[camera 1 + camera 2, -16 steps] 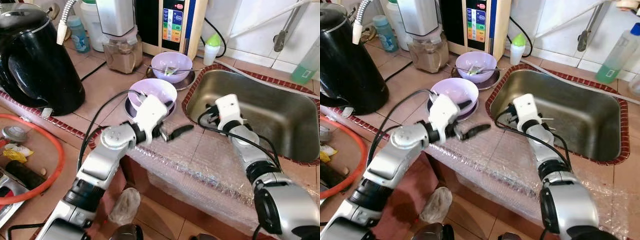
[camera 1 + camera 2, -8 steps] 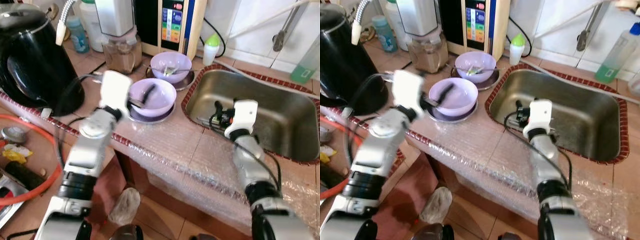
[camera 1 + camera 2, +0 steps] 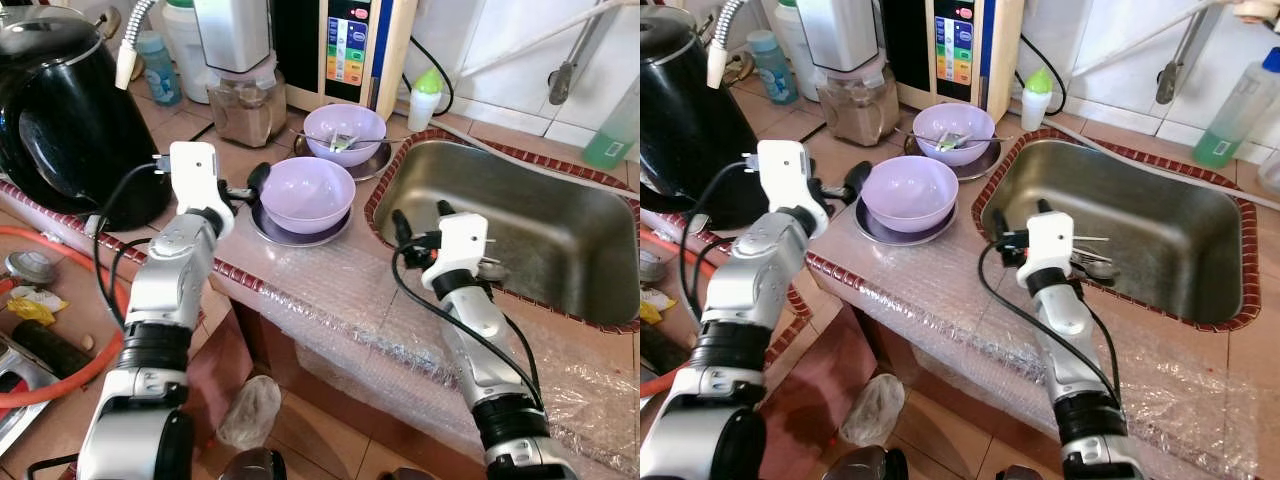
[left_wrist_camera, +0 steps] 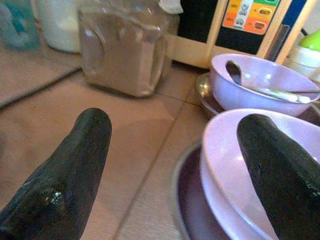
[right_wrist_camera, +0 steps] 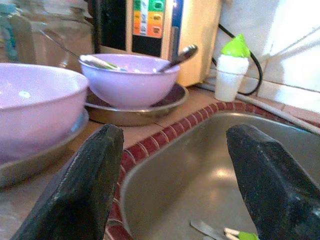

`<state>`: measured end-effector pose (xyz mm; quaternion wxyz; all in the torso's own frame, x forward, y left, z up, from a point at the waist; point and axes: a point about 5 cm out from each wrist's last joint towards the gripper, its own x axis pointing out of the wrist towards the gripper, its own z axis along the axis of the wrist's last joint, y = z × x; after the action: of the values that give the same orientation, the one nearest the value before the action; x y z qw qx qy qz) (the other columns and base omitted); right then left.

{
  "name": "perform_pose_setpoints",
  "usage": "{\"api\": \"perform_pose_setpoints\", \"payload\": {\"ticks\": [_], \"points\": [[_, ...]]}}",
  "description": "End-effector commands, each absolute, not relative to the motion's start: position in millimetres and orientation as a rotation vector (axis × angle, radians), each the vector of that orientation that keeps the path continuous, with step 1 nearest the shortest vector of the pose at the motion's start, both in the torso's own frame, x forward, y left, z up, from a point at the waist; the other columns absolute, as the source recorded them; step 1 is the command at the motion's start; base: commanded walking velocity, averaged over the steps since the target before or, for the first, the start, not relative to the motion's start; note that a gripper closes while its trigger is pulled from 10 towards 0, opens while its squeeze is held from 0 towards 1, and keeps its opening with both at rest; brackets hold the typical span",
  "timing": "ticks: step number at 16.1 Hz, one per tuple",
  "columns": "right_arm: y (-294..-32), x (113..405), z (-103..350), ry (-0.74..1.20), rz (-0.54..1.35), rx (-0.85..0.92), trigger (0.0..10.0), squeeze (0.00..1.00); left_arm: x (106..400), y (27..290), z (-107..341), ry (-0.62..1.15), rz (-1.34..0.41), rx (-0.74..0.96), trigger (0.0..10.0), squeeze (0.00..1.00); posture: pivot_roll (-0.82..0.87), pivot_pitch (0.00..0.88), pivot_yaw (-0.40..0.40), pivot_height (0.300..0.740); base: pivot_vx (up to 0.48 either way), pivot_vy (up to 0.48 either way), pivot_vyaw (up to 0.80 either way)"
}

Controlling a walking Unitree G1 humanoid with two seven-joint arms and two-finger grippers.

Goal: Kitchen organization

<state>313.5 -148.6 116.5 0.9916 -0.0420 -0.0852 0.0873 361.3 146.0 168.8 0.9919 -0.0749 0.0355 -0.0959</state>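
Counter edge nearest you is wrapped in bubble wrap (image 3: 330, 310); don't drag a plate across it.

Right gripper (image 3: 1012, 232) sits at the near left corner of the sink (image 3: 560, 190), over the red tile rim, fingers spread wide, nothing in them. Cutlery (image 3: 1088, 257) lies on the sink floor just past it. Keep this arm parked where it is, or lift it before swinging; the rim is close under the fingers.

Left gripper (image 3: 250, 182) is at the near bowl (image 3: 306, 188), on its left side. Fingers wide apart and empty; in the wrist view one finger (image 4: 280, 175) lies over the bowl's rim, the other (image 4: 65, 170) out over bare counter. The bowl sits on a steel plate (image 3: 290, 228).

My read: you are lining up to take that bowl by its rim. Seat one finger inside and one outside the wall before closing, low enough to bite, clear of the plate's lip. Lift straight up so the plate stays put.

Further back: second bowl (image 3: 344, 132) on its own plate with a spoon (image 5: 177, 54) in it, just behind the first. The blender jar (image 3: 246, 105) and black kettle (image 3: 70, 120) stand to the left; mind the elbow there.
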Motion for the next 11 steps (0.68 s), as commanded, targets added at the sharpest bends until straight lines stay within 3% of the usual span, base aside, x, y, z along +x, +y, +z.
{"api": "perform_pose_setpoints", "payload": {"ticks": [1,3,5,11], "points": [[-148.0,312.2,118.7,-0.168,0.175,-0.093,10.0,0.00,364.1,145.0,171.4,0.086,-0.199,-0.169,10.0,0.00,-0.01,0.015,0.034,0.740,0.000,0.000,0.00],[-146.4,310.4,119.8,-0.158,0.182,-0.094,10.0,0.00,366.6,140.2,171.9,0.121,-0.236,-0.184,10.0,0.00,-0.01,0.014,0.037,0.740,0.000,0.000,0.00],[-145.5,309.5,120.7,-0.147,0.191,-0.099,10.0,0.00,366.6,133.1,167.1,0.201,-0.299,-0.231,0.0,0.00,-0.02,0.019,0.041,0.740,0.000,0.000,0.00],[-131.1,301.9,124.5,-0.141,0.320,-0.110,10.0,0.00,361.6,128.8,155.8,0.312,-0.350,-0.310,0.0,0.00,-0.02,0.027,0.040,0.740,0.000,0.000,0.00]]}}
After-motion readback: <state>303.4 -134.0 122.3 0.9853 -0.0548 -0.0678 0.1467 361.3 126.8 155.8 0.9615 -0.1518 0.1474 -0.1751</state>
